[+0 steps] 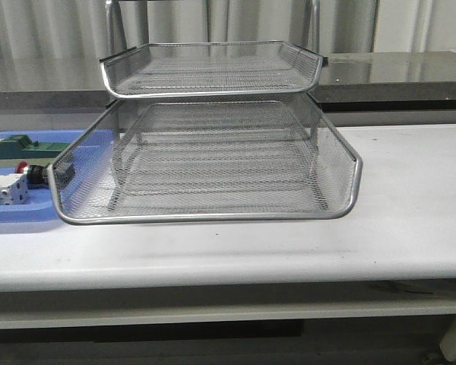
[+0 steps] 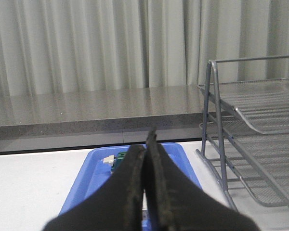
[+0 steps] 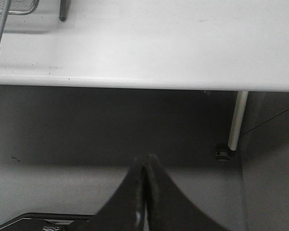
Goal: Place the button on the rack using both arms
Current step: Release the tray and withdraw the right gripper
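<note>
The button (image 1: 29, 172) lies in the flat blue tray (image 1: 30, 217) at the table's left, red head to the left, dark body against the rack's lower tray. The silver wire-mesh rack (image 1: 213, 152) stands mid-table; it also shows in the left wrist view (image 2: 253, 144). My left gripper (image 2: 148, 144) is shut and empty, held in front of the table, pointing towards the blue tray (image 2: 94, 168); its fingers hide the button there. My right gripper (image 3: 145, 163) is shut and empty, above and in front of the table's front edge (image 3: 135, 82). Neither arm shows in the front view.
A green block (image 1: 24, 144) and a white block (image 1: 4, 190) lie in the blue tray beside the button; the green block also shows in the left wrist view (image 2: 119, 158). A grey counter (image 1: 395, 72) runs behind the table. A table leg (image 3: 238, 120) stands near my right gripper.
</note>
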Motion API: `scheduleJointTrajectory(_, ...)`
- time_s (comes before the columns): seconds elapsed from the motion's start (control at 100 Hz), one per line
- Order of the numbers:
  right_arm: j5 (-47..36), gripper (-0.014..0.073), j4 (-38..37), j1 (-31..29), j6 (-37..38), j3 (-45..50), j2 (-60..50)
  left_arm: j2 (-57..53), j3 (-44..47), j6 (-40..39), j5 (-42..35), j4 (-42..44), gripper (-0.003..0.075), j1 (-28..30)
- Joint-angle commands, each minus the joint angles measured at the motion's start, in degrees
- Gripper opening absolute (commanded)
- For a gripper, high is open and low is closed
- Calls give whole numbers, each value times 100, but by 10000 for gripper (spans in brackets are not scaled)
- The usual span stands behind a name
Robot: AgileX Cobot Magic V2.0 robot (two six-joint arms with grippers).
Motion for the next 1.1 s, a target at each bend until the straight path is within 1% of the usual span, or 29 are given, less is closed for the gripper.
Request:
scheduleJointTrajectory(0.0, -273, -67, -119, -11, -14, -201, 0, 110, -510, -54, -393, -228, -20, -3)
scheduleJointTrajectory(0.18, -273, -67, -119, -11, -14, -201, 0, 1059, -1620, -54, 432, -306, -20, -3)
scheduleJointTrajectory(0.39, -273, -67, -119, -11, -14, -201, 0, 2802, -3231, -54, 1732, -295, -20, -3)
scheduleJointTrajectory(0.46, -273, -67, -119, -11, -14, -201, 0, 3424, -3751, -54, 2049, -295, -20, -3)
scheduleJointTrajectory(0.75, -273, -67, -119, -11, -14, -201, 0, 5779, -5584, 7, 2973, -295, -20, -3)
scheduleJointTrajectory(0.84, -273, -67, -119, -11, -14, -201, 0, 6384, -6063, 265, 3427, -295, -20, -3)
scheduleJointTrajectory(0.97, -273, -67, -119, -11, -14, -201, 0, 7088, -6578, 558, 3839, -295, -20, -3)
scheduleJointTrajectory(1.09, -273, -67, -119, -11, -14, -201, 0, 7596, -6936, 753, 3945, -295, -20, -3)
